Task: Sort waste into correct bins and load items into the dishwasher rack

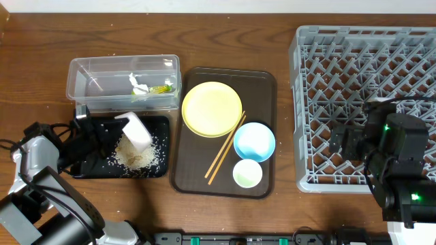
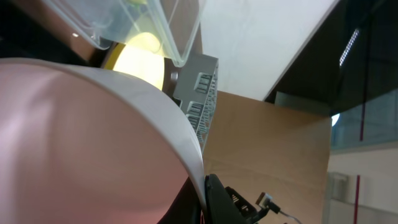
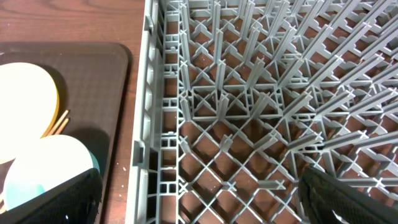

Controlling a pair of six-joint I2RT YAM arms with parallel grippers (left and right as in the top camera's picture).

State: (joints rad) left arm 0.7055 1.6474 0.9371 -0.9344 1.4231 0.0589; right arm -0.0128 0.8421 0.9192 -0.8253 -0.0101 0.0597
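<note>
My left gripper (image 1: 109, 133) (image 2: 203, 190) is shut on the rim of the white bowl (image 1: 138, 131) (image 2: 93, 137), which is tipped over the black tray (image 1: 159, 124). A pile of rice grains (image 1: 136, 156) lies in that tray under the bowl. The clear tub (image 1: 95, 78) (image 2: 155, 25) holds the white tissue (image 1: 138, 83) and the green-yellow wrapper (image 1: 162, 88). The yellow plate (image 1: 212, 109), chopsticks (image 1: 225, 150), light-blue bowl (image 1: 254, 141) and small cup (image 1: 247, 173) lie on the brown serving tray (image 1: 262, 88). My right gripper (image 1: 343, 139) (image 3: 199, 199) is open and empty over the grey rack (image 1: 368, 61) (image 3: 249, 112).
The brown serving tray sits between the black tray and the rack. The right wrist view shows its right part (image 3: 93, 74) with the plate (image 3: 25, 93), the chopstick tips (image 3: 59, 123) and the light-blue bowl (image 3: 43, 168). Stray rice grains dot the wood beside the rack's left wall.
</note>
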